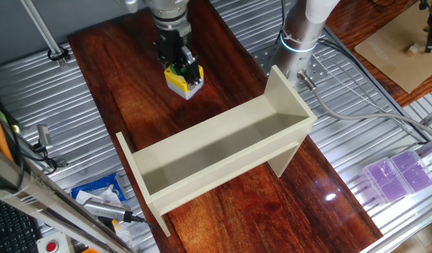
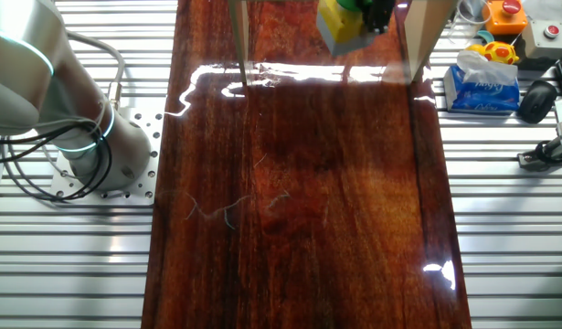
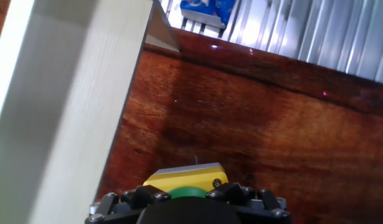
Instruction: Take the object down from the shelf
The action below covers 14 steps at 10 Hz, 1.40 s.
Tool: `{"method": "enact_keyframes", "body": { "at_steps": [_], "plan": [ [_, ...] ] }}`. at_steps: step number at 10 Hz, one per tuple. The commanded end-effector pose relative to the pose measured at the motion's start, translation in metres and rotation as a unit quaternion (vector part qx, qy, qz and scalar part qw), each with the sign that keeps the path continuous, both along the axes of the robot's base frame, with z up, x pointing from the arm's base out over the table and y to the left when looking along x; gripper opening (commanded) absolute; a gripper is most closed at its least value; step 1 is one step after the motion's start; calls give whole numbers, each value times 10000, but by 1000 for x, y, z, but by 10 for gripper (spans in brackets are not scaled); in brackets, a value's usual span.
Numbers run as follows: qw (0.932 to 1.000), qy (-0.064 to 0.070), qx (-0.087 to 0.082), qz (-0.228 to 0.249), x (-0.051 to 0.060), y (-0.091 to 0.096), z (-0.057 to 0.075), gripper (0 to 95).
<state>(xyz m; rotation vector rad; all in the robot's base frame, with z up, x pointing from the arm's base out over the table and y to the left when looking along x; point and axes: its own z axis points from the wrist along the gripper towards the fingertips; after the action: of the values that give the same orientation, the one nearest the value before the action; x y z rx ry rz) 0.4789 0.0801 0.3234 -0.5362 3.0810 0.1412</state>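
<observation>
In one fixed view you had the gripper [image 1: 181, 65] clamped on the button box [image 1: 184, 80], its fingers pressed against the yellow sides, with the box above the wooden tabletop [image 1: 117, 84] and well apart from the cream shelf [image 1: 216, 151]. Whether the box touched the wood was hard to tell (the arm covered most of its top).

In the other fixed view you saw only the lower corner of the box [image 2: 343, 27] at the top edge, the gripper [image 2: 376, 13] mostly cut off, and just the shelf's two leg panels [image 2: 238, 41].

In the hand view the box [image 3: 186, 178] sat between the dark fingers [image 3: 132, 200], its green button [image 3: 189, 192] half hidden, with the shelf [image 3: 66, 106] blurred at left.
</observation>
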Motion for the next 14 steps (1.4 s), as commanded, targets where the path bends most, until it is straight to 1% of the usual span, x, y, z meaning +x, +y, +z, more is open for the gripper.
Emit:
{"method": "enact_keyframes", "body": {
  "at_steps": [1, 3, 4, 5, 7, 9, 10, 11, 12, 13, 14],
  "plan": [
    [9995, -18, -57, -305, -2, -1, 0, 0],
    [9989, 42, -137, -452, -2, -1, 0, 0],
    [9989, 40, -147, -432, -2, -1, 0, 0],
    [9991, 35, -163, -382, -2, -7, -3, 0],
    [9998, -38, -127, -163, -4, -38, -20, 0],
    [9998, -117, -115, -91, -2, -53, -33, 0],
    [9998, -136, -108, -119, -3, -53, -36, 0],
    [9999, -81, -131, -41, -3, -53, -36, 0],
    [9999, -54, -114, 44, -3, -53, -36, 0],
    [9999, 54, -130, 59, -3, -53, -36, 0],
    [9998, 112, -149, 52, -3, -53, -36, 0]
  ]
}}
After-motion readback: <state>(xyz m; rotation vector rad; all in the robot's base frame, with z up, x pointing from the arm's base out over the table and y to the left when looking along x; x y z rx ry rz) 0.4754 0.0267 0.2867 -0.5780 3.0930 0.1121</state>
